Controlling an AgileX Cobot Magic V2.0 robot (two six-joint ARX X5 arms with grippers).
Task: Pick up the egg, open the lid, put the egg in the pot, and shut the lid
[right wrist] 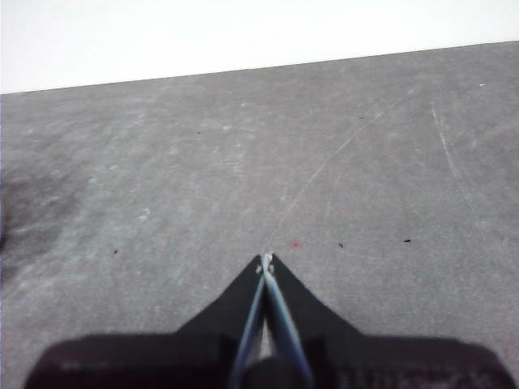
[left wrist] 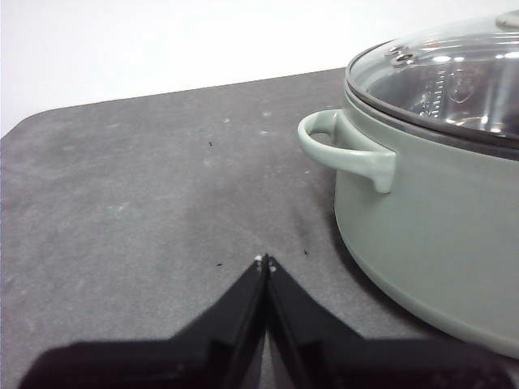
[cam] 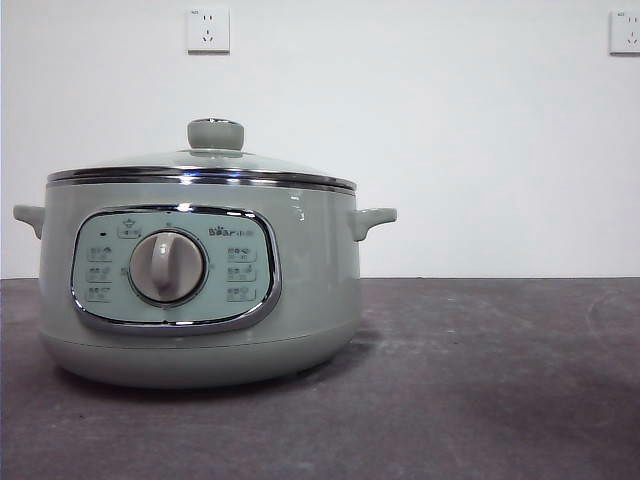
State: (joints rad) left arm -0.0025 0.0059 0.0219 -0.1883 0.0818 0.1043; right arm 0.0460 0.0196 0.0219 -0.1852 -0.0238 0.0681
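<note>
The sage-green pot (cam: pixel 200 290) stands on the dark table, left of centre in the front view, its dial and panel facing the camera. The glass lid (cam: pixel 205 165) rests on it with its green knob (cam: pixel 215 133) up. The left wrist view shows the pot (left wrist: pixel 438 219) beside my left gripper (left wrist: pixel 265 261), which is shut and empty above the table, a short way from one side handle (left wrist: pixel 349 150); the lid (left wrist: pixel 446 77) shows there too. My right gripper (right wrist: pixel 266 259) is shut and empty over bare table. The egg shows in no view.
The dark grey table (cam: pixel 480 380) runs to a white wall with two sockets (cam: pixel 208 30). In the left wrist view the table's far edge (left wrist: pixel 162 93) and a rounded corner lie beyond the pot.
</note>
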